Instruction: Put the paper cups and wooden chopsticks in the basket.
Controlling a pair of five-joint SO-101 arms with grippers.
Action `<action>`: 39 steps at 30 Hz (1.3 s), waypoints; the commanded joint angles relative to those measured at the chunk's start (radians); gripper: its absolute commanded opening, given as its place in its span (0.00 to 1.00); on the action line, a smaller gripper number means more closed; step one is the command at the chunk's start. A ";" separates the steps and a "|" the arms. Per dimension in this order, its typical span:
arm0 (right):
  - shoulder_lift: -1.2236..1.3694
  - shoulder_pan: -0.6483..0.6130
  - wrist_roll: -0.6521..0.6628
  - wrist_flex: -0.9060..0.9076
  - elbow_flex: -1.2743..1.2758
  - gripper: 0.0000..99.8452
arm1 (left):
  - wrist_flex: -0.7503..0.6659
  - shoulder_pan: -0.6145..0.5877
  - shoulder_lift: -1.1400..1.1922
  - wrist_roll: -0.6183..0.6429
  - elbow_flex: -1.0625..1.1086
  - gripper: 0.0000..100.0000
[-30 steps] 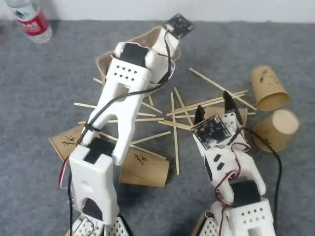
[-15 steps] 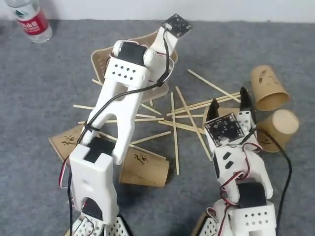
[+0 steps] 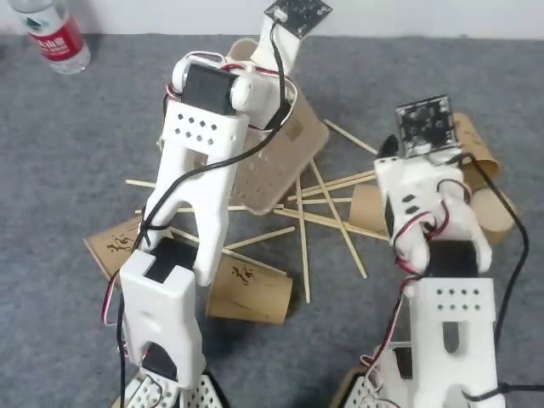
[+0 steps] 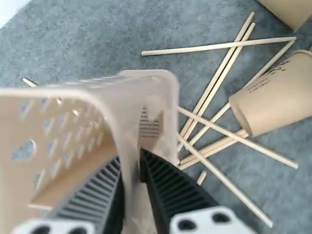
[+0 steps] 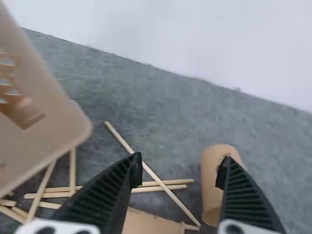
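Since the earlier frames the left tool [image 4: 130, 158] has raised and tipped the basket [image 3: 280, 161], jaws clamped on its wall; the right tool [image 5: 180, 160] has risen, jaws apart and holding nothing. Paper cups [image 3: 251, 293] and chopsticks [image 3: 303, 238] lie on the bench [image 3: 68, 170], outside the basket. The right arm hides much of the cups at the right. Cup markings and the red label on the bottle [image 3: 55, 34] can be made out.

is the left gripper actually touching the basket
Touching. The left wrist view shows the left gripper shut on a wall of the basket, with one black finger pressed against each side of it.
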 commanded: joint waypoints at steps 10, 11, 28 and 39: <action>0.008 0.013 -0.017 0.004 -0.069 0.25 | -0.025 0.101 -0.021 -0.003 0.180 0.01; 0.008 0.015 -0.017 0.004 -0.069 0.25 | -0.025 0.114 -0.026 -0.003 0.186 0.01; 0.018 0.125 -0.018 0.007 -0.068 0.25 | 0.031 0.141 -0.052 0.041 -0.058 0.32; 0.008 0.177 -0.014 0.117 -0.097 0.25 | 0.029 0.097 -0.325 0.051 -0.068 0.32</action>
